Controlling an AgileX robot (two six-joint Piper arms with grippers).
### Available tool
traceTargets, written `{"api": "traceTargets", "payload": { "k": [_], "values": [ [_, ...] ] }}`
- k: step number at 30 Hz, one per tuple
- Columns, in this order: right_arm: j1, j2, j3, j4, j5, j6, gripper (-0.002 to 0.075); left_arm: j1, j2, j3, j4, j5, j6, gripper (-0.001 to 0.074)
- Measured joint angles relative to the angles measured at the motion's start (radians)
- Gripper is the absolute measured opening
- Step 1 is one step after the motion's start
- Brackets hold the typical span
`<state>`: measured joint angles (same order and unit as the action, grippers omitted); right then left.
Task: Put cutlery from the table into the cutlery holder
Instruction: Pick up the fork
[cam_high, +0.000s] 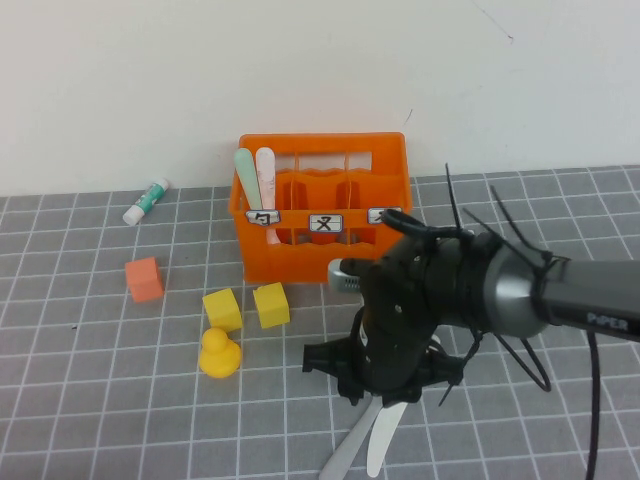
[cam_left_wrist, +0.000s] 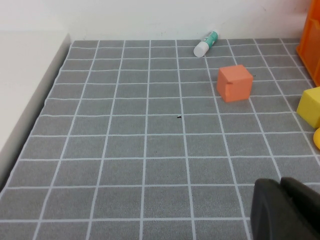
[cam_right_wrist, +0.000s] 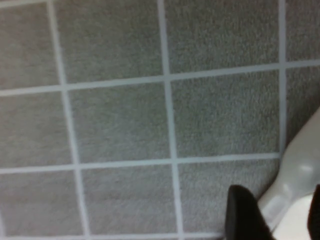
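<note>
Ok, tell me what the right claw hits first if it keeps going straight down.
The right claw points down at the grey fork and cream-white knife on the table; it would likely meet them first. The left claw sits apart.

Even, diffuse overhead light fills all 3 views, bright without glare. Short soft shadows sit just beside the orange crate (cam_high: 322, 205) on the grey bench (cam_high: 90, 350). The high view is slightly soft. The right wrist view is blurred, its pale cutlery (cam_right_wrist: 295, 180) out of focus against the tiles.
</note>
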<state>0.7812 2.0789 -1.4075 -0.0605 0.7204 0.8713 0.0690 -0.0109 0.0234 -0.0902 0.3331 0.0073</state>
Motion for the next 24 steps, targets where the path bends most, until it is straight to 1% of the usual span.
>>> {"api": "traceTargets", "payload": {
  "k": [13,22,24],
  "values": [
    [0.000,0.050,-0.006,-0.020,-0.053,0.023,0.0277,0.000,0.000,0.000,0.000,0.000,0.000,-0.0001],
    [0.000,0.058,-0.012,-0.026,-0.051,0.023,0.0276,0.000,0.000,0.000,0.000,0.000,0.000,-0.0001],
    [0.000,0.059,-0.014,-0.026,-0.046,0.010,0.0265,0.000,0.000,0.000,0.000,0.000,0.000,-0.0001]
  ]
}}
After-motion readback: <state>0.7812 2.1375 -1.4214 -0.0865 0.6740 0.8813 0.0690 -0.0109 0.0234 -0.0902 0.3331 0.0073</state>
